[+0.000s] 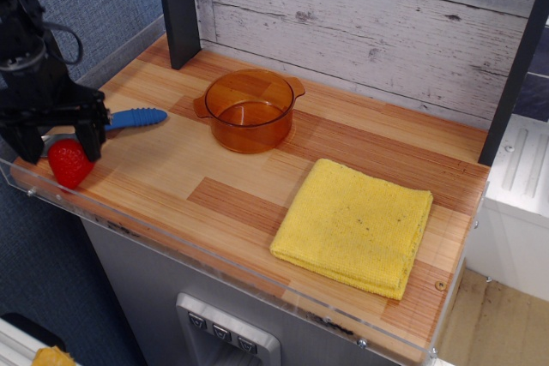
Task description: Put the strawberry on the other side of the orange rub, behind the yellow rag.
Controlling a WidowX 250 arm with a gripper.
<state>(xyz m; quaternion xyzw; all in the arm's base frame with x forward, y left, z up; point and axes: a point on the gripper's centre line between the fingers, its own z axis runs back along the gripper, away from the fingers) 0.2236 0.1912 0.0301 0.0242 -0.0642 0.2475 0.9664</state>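
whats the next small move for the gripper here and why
Probably lower a little and close. The gripper sits open with its fingers straddling the strawberry at the counter's front left corner, not yet clamping it, and the strawberry must be held before being carried past the orange pot.

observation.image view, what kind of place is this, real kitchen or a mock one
Probably a toy or mock kitchen counter set up for robot trials: a wooden countertop with a clear plastic front lip, a whitewashed plank back wall, and play items, namely a plastic strawberry and an orange pot.
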